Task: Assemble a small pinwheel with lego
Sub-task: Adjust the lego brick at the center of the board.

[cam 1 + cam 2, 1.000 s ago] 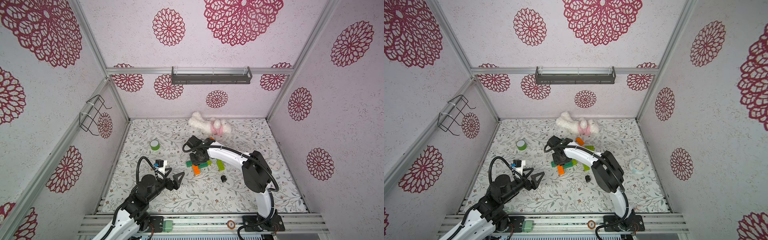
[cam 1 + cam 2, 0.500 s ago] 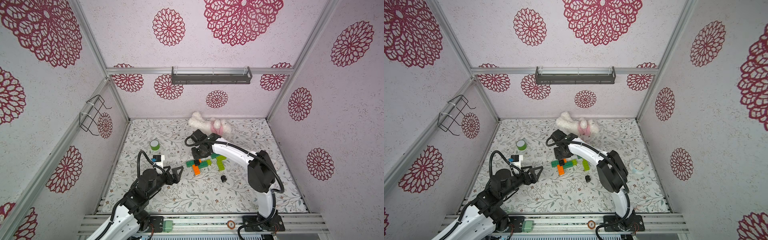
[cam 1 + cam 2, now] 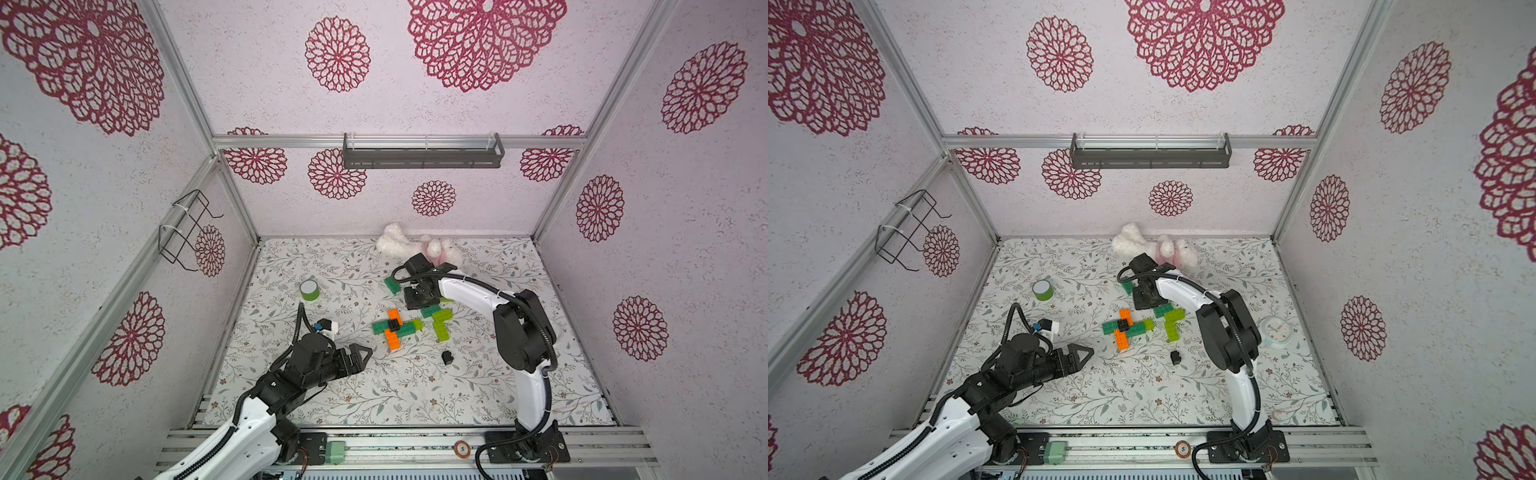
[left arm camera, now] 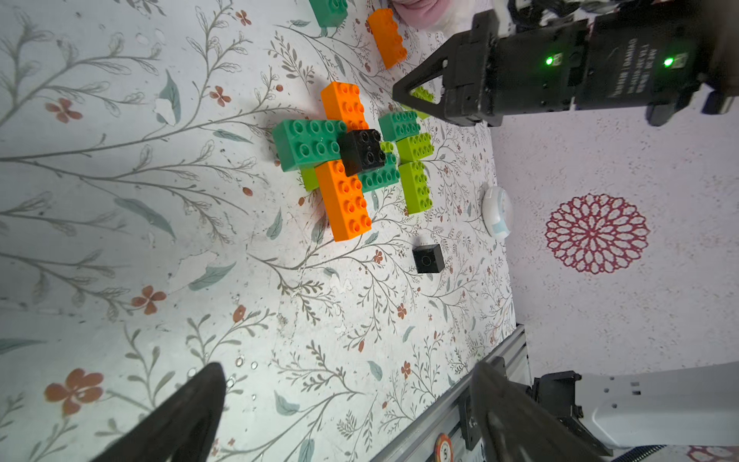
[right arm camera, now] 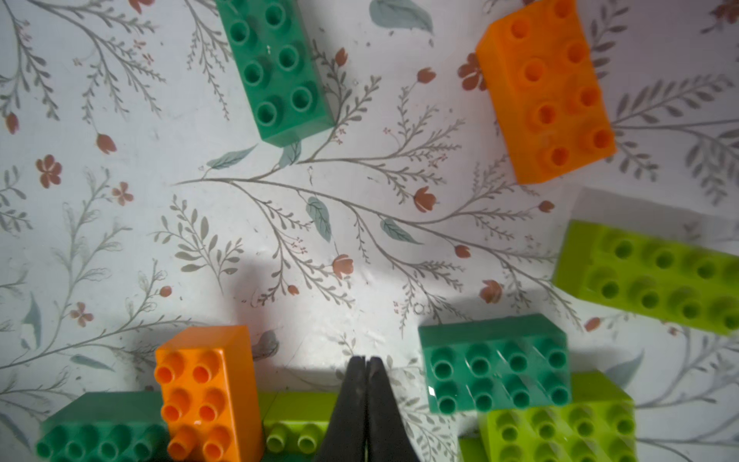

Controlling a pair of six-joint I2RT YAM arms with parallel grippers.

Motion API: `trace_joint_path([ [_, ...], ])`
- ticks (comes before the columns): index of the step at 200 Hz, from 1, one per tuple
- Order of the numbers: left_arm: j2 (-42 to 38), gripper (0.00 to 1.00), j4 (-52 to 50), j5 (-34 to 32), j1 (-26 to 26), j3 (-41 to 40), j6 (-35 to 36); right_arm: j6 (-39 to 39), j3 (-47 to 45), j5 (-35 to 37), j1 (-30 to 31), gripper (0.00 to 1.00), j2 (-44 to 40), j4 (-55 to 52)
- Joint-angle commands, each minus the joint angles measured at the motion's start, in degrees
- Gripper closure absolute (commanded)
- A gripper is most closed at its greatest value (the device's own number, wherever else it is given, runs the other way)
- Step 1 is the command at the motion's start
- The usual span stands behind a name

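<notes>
Right wrist view: right gripper (image 5: 366, 362) jaws pressed together, holding nothing, over bare mat (image 5: 280, 240) just beside the lego cross (image 3: 395, 328) mid-mat. Left gripper (image 4: 348, 366) spread wide, empty, pointing at the cross. Loose lime bricks (image 3: 441, 326) lie beside the cross; black square brick (image 3: 447, 357) sits apart.

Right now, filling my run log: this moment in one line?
left gripper: open | right gripper: shut, empty | pinwheel: black brick on top

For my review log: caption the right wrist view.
Right end effector, shut and empty, over floral mat between orange brick and green brick.
</notes>
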Motion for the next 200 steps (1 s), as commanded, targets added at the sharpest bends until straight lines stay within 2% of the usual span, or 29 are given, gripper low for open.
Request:
trace_joint_path([
  [1,1.3,0.03,0.7,-0.9,0.3,2.5,-0.9,-2.0,-0.8,-0.8,0.2,0.93,0.6,1.9],
  [49,5.3,0.03,-1.7,-2.8,0.6,7.3,-0.4,-1.4,-5.6,-2.5,0.4,0.93,0.0,5.3],
  [99,9.1,0.03,-5.8,-4.2,3.2,11.6,-0.5,0.9,-14.7,-4.7,1.8,0.93,-5.7,8.4],
  [154,12.0,0.03,-8.4,-5.8,4.0,15.2,-1.6,9.4,-28.7,-6.9,6.6,0.93,-15.2,14.7],
  [200,15.8,0.03,-10.1,-8.5,4.1,18.3,-1.8,16.9,-33.7,-6.3,12.5,0.91,-18.3,21.4],
])
